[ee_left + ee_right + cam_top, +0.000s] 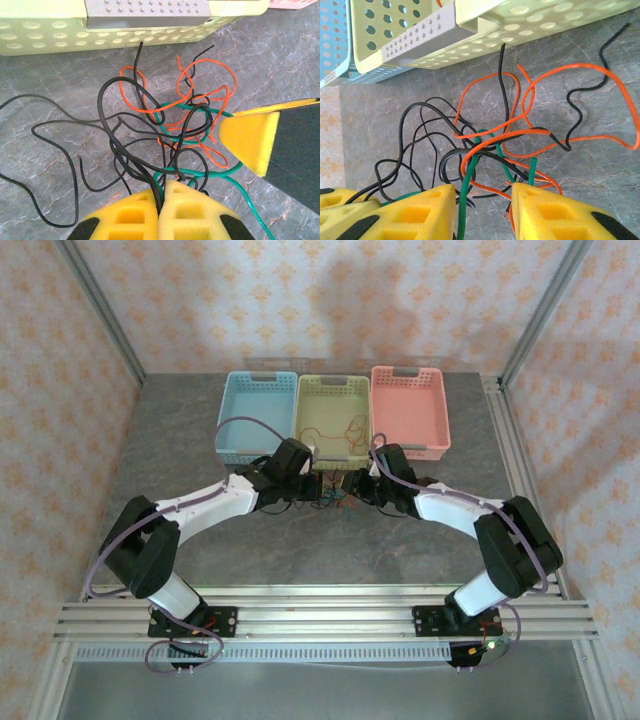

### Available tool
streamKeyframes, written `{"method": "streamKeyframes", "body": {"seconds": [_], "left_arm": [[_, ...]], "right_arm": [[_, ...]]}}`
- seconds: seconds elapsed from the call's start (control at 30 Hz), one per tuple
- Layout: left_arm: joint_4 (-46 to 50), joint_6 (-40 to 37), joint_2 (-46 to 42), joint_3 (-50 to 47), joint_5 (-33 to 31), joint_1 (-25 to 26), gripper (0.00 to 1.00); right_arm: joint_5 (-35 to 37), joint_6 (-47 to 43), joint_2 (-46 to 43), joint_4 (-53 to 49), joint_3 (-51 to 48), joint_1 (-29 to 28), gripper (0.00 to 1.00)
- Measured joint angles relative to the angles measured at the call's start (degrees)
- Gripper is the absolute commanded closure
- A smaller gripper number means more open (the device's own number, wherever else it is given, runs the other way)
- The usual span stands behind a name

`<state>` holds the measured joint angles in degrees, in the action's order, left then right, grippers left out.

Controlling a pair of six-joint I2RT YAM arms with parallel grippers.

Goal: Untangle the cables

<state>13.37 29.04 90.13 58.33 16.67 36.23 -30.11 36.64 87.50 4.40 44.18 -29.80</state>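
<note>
The left claw (162,189) is pressed together, its yellow pads pinching a few black strands (106,92) that rise out of the seam between them. The right claw (482,192) stands partly spread: a green strand (465,200) and an orange strand (580,67) run through the gap between its pads without being clamped, and I cannot tell whether either pad touches them. In the left wrist view, one right-claw pad (247,140) sits just beside the knot where green, black and orange cross. The cables (174,130) lie in a loose tangle on the table (50,75), just in front of the near wall of the green basket (45,30), with single black ends trailing away from it to the side and one orange loop swinging wide. From above, the left arm (210,505) and right arm (470,510) both reach forward and inward with elbows pushed outward. Their wrists meet low over the table in front of the green basket, with the claws facing each other across the tangle.
</note>
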Motion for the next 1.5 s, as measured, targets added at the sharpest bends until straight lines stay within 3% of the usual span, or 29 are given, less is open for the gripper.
{"method": "streamKeyframes", "body": {"seconds": [0.5,0.9,1.2,1.5], "left_arm": [[-0.9,-1.4,0.0,0.0,2.1,1.6,1.00],[-1.0,-2.1,0.0,0.0,2.5,1.7,1.00],[-1.0,-2.1,0.0,0.0,2.5,1.7,1.00],[-1.0,-2.1,0.0,0.0,2.4,1.7,1.00]], "right_arm": [[-0.8,3.9,0.2,3.3,-2.8,2.9,0.63],[-0.8,7.4,0.2,6.7,-4.8,4.3,0.82],[-0.5,9.3,-0.2,9.2,-7.0,6.1,0.74],[-0.3,10.2,-0.8,11.3,-8.3,6.8,0.96]]}}
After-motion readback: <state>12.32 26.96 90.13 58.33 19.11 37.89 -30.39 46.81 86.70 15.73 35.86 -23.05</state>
